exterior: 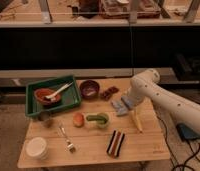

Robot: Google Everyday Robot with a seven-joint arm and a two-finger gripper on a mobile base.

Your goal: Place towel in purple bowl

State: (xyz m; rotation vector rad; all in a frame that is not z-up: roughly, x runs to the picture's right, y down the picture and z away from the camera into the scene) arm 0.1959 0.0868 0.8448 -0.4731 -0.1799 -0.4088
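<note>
Robot gripper (pixel 136 121) low beside crumpled blue-grey towel (pixel 119 107)
We cannot tell its grip; the round purple bowl (pixel 89 89) sits apart.

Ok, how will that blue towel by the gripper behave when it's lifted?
Probably floppy: the blue towel lies flat and rumpled on the table, so it should sag from the gripper, which sits at its right edge. Likely light. It may overhang the small purple bowl.

Gripper (pixel 126 104) at centre right; brown object (pixel 109 93) lies between it and purple bowl (pixel 89 89); table (pixel 92 146) open at lower centre.
</note>
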